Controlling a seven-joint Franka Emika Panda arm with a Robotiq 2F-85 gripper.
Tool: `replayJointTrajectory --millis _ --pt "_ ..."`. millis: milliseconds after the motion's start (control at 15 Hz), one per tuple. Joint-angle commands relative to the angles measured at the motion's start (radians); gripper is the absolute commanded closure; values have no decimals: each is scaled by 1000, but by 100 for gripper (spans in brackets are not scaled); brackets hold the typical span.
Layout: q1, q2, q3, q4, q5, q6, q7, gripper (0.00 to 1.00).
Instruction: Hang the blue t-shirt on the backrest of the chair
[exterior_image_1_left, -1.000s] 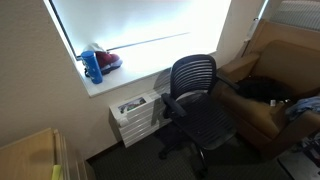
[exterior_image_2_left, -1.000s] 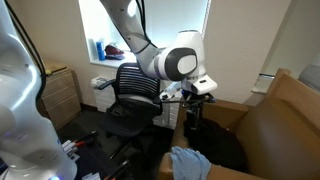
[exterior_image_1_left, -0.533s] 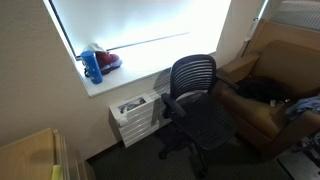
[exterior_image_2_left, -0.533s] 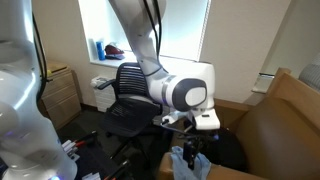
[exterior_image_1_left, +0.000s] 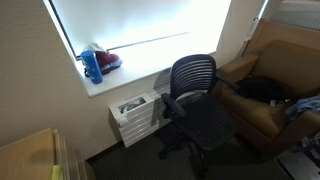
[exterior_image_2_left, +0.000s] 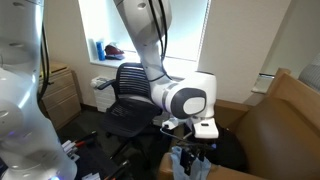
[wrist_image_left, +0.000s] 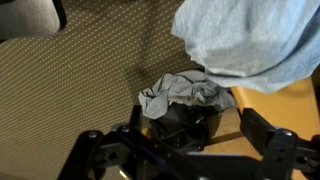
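Blue t-shirt (wrist_image_left: 250, 40) lies just beyond the hand (wrist_image_left: 185, 150) — which stands spread wide.

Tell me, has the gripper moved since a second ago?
Yes. The gripper has dropped from the chair backrest's height to the t-shirt on the armchair.

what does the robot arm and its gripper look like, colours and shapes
The arm is glossy white with rounded tube-like links and a round grey cap on its bulky wrist joint. A thin dark cable seems to run along it. The gripper is black with jointed linkage fingers.
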Motion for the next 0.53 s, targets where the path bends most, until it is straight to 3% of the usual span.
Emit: replayJointTrajectory --millis 0,133,200,267,467 --pt "-35 -4 98 -67 210 18 -249 0" --pt "-17 35 104 -63 277 22 -339 0" --pt "19 63 72 -59 259 50 -332 0" --pt "44 32 52 -55 275 5 -306 0" --pt "54 62 48 -54 280 28 -323 0"
